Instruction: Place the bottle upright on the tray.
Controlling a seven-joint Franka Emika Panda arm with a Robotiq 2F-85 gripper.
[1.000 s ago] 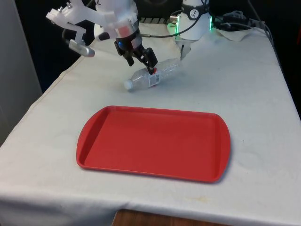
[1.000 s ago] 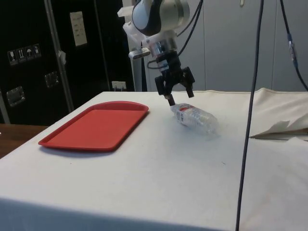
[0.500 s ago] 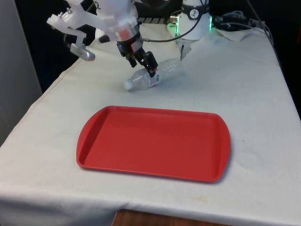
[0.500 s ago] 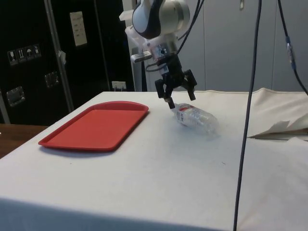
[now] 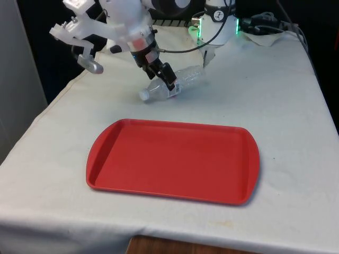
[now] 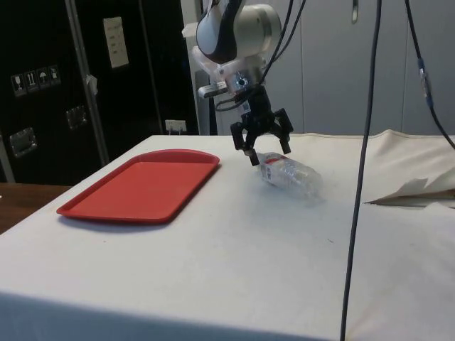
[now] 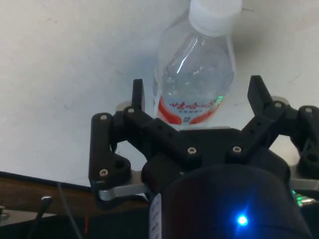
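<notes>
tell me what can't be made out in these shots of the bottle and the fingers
- Clear plastic bottle: the wrist view hides its base end behind the black two-finger gripper.
- Label print: too small to read in the front and side views.
- Contact: the fingers straddle the bottle, but whether the pads touch it cannot be told.
- Red plastic tray: the side view's low angle hides its floor near the rim.

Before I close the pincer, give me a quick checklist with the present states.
1. Pincer open: ok.
2. Fingers straddle the bottle, one on each side: ok.
3. Bottle lying on its side on the cloth, not on the tray: ok for pickup.
4. Cap on: ok.
5. Fingers low enough for a firm grip: not yet.
6. Tray bare, room to stand the bottle: ok.
</notes>
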